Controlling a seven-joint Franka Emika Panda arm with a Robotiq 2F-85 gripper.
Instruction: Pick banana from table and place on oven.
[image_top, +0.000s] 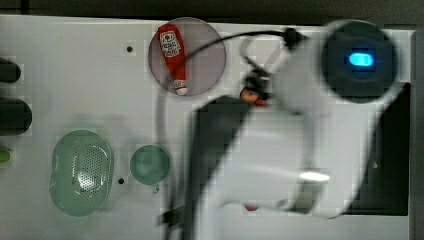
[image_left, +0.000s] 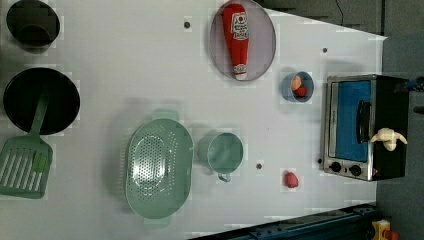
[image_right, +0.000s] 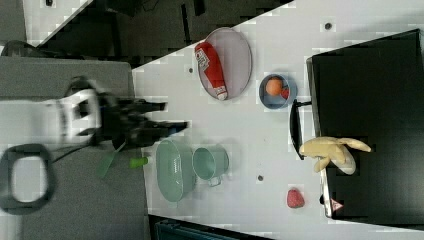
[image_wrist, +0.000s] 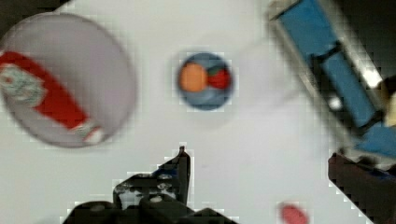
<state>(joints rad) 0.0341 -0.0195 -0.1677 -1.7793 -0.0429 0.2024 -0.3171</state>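
In the right view we see the gripper (image_right: 172, 116) with jaws spread and nothing between them, well apart from the banana (image_right: 334, 150), which lies on the oven (image_right: 370, 125) at its front edge. The left view shows the oven's blue glass door. In the wrist view the blue bowl (image_wrist: 205, 80) sits beyond the fingertips on the table (image_wrist: 243, 140).

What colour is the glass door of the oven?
Blue. The oven door shows best in the left view.
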